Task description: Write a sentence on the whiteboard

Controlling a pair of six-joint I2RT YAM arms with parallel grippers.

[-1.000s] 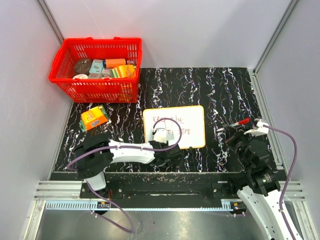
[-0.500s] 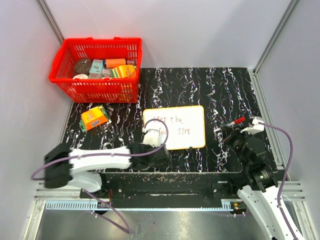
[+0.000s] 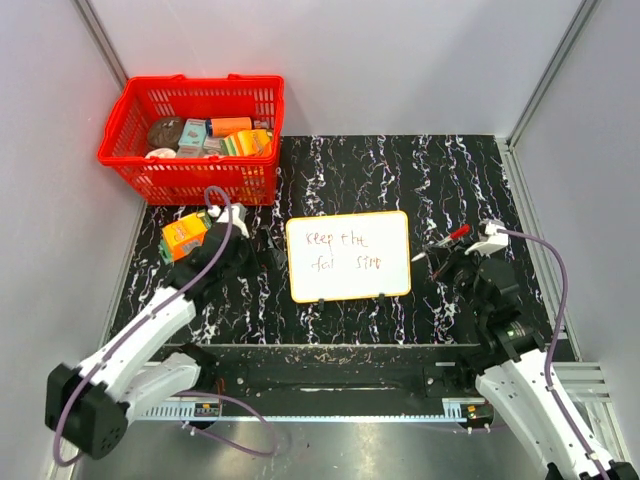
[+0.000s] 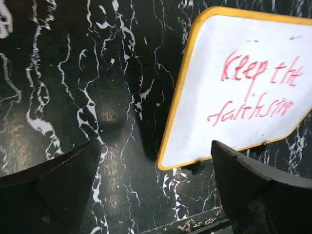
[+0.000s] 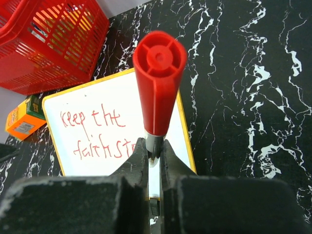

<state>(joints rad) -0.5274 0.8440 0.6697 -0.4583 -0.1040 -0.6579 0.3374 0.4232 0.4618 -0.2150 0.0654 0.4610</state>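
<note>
whiteboard [image 3: 346, 284] with sentence [image 3: 337, 241], marker [image 5: 158, 83] in right pincer [image 5: 154, 149]

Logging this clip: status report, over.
Left gripper open, empty, left of whiteboard. Right gripper shut on red marker, right of board. Sentence in two red lines. Board face unobstructed.

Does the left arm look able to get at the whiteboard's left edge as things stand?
Probably yes. The left gripper hangs open just left of the whiteboard, with only table between them. Its wrist view shows the board's edge straight ahead.
</note>
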